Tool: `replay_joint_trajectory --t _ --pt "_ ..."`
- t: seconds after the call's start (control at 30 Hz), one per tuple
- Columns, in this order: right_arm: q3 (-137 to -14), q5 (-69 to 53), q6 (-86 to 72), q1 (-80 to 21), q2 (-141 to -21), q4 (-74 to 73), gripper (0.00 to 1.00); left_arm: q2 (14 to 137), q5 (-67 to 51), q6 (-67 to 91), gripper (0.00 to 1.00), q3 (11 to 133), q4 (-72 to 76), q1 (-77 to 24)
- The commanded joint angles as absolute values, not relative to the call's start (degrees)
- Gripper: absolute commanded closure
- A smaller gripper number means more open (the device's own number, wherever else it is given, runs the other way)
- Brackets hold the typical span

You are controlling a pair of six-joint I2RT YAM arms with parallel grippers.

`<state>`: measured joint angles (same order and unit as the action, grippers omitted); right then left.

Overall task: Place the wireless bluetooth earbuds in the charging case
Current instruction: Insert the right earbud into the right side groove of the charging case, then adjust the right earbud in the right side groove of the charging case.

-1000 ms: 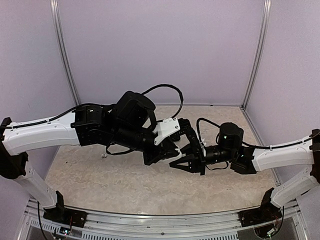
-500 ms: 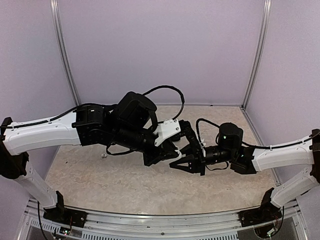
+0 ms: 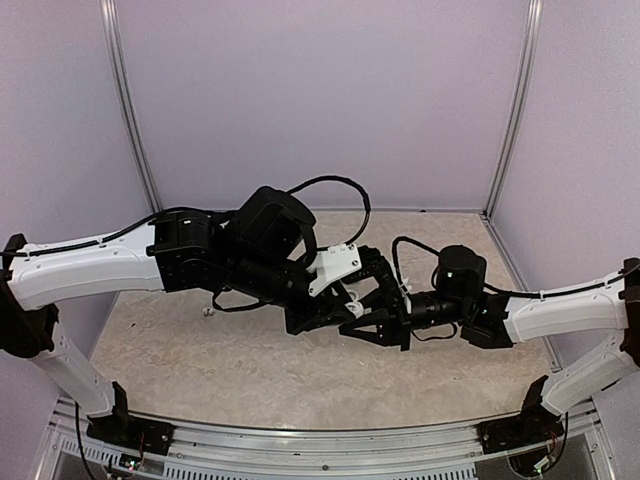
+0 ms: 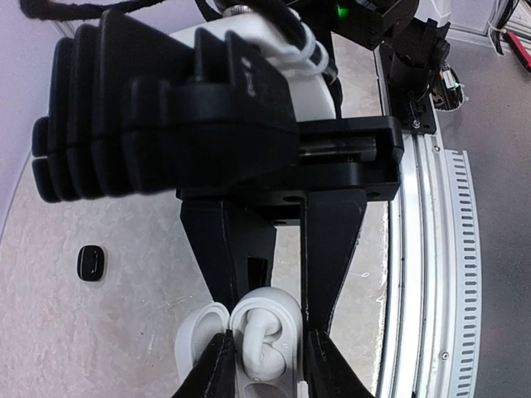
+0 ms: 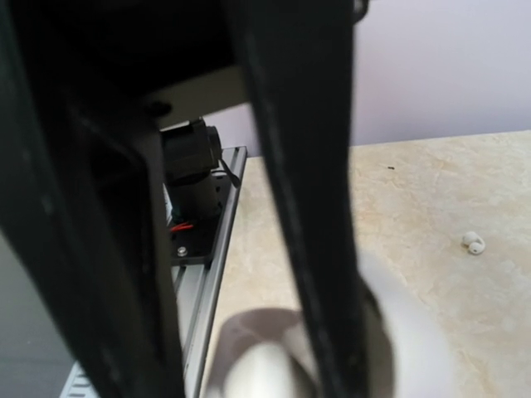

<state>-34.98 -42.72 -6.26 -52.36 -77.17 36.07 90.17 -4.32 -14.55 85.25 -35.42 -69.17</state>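
Note:
My left gripper (image 4: 264, 365) is part open around the white charging case (image 4: 286, 319), a finger on each side. The case's lid (image 4: 192, 332) stands open to the left. A white earbud (image 4: 259, 340) sits in the case. My right gripper (image 5: 241, 356) is mostly closed, its fingers stopped on the blurred white case (image 5: 265, 369). In the top view the left gripper (image 3: 335, 312) and the right gripper (image 3: 360, 325) meet at mid-table and hide the case. A small black box (image 4: 91, 264) lies on the table to the left. A white earbud (image 5: 473, 242) lies loose on the table.
A small white earbud (image 3: 208, 311) lies on the marble tabletop under the left arm. The aluminium rail (image 4: 431, 249) at the near table edge runs close to the case. Purple walls enclose the table on three sides.
The left gripper has shifted slightly down. The right arm has hardly moved.

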Motion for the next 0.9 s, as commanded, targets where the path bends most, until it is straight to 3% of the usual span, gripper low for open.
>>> replay_joint_trajectory --t 0.0,0.67,0.87 --pt "-36.05 -44.45 -6.04 -53.12 -76.44 40.45 0.99 91.26 -2.99 -14.85 0.69 85.39 -38.43 -68.82" --pt "-35.55 -43.61 -6.45 -53.09 -76.42 39.86 1.00 79.92 -3.80 -15.03 0.66 79.99 -26.48 -69.58" --pt "-36.27 -42.76 -6.48 -53.04 -76.55 38.67 1.00 81.30 -4.72 -14.61 0.73 80.73 -28.62 -69.72"
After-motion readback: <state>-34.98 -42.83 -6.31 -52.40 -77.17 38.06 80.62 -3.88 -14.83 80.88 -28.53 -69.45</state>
